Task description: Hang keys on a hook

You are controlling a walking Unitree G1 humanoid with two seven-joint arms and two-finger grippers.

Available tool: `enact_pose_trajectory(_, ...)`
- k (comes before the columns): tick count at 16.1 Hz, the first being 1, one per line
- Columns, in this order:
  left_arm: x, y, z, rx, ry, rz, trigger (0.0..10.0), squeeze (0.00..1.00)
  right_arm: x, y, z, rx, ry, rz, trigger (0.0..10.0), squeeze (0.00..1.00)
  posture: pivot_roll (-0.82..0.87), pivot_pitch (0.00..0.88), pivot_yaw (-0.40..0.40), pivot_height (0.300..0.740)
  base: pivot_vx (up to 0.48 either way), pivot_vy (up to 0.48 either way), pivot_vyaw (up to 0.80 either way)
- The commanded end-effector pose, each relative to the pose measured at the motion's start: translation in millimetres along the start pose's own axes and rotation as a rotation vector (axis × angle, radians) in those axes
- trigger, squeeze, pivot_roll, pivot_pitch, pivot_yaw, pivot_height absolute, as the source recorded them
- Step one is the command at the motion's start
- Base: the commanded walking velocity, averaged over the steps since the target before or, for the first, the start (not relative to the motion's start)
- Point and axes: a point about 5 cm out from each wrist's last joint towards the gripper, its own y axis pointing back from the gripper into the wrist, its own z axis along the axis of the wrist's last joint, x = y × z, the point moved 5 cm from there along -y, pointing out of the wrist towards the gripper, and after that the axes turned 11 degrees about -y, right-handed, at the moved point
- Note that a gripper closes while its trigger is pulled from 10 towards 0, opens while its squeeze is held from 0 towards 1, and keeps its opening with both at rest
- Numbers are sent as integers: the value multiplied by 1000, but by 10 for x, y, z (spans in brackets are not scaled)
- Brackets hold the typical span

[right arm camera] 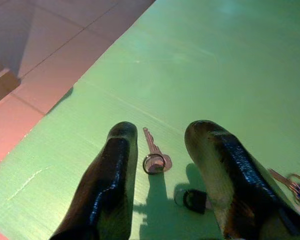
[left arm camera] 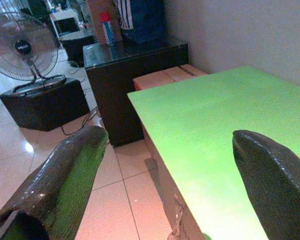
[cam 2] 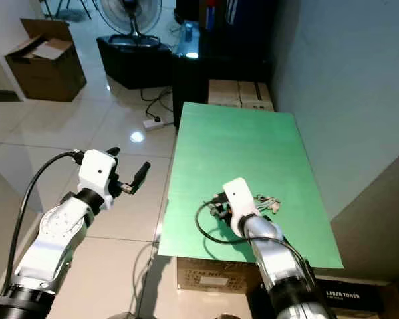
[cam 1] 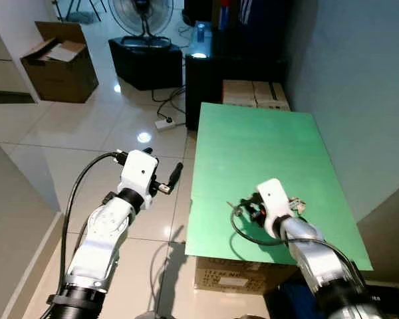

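A bunch of keys lies on the green tabletop (cam 1: 259, 139) near its front edge. One single key on a ring (right arm camera: 155, 156) lies flat between the two fingers of my right gripper (right arm camera: 162, 129), which is open and low over the surface. A small black fob (right arm camera: 192, 199) sits close by, and more keys (right arm camera: 290, 182) lie beside the right finger. From the head the bunch (cam 2: 269, 203) shows next to the white wrist. My left gripper (cam 1: 166, 174) is open and holds nothing, raised over the floor left of the table.
A black cabinet (cam 1: 233, 73) and cardboard boxes (cam 1: 256, 93) stand behind the table, with a fan (cam 1: 143, 16) on a black stand further back. An open carton (cam 1: 60, 63) sits far left, a power strip (cam 1: 165, 123) on the tiles. A grey wall borders the table's right side.
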Motion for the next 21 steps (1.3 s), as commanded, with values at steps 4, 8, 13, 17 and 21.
enact_pose_trajectory(4, 0, 44, -35, 28, -35, -33, 10000, 0, -9, -158, -61, 71, 12, 30, 10000, 1000, -29, 75, -7, 740, 0, 0, 0)
enact_pose_trajectory(8, -24, 134, -28, 49, -51, -130, 10000, 0, -59, -232, -98, 164, 54, 45, 10000, 1000, 21, 130, 23, 740, 0, 0, 0)
enact_pose_trajectory(13, -229, 283, 171, 6, 25, -322, 10000, 0, -235, -247, -5, 162, 61, -20, 10000, 1000, 62, 187, 49, 740, 0, 0, 0)
enact_pose_trajectory(17, -347, 334, 260, 3, 38, -457, 10000, 0, -285, -236, 13, 197, 77, -1, 10000, 1000, 82, 221, 55, 740, 0, 0, 0)
enact_pose_trajectory(21, -294, 367, 298, 21, 26, -478, 10000, 0, -354, -256, 181, 167, 65, -24, 10000, 1000, 81, 262, 86, 740, 0, 0, 0)
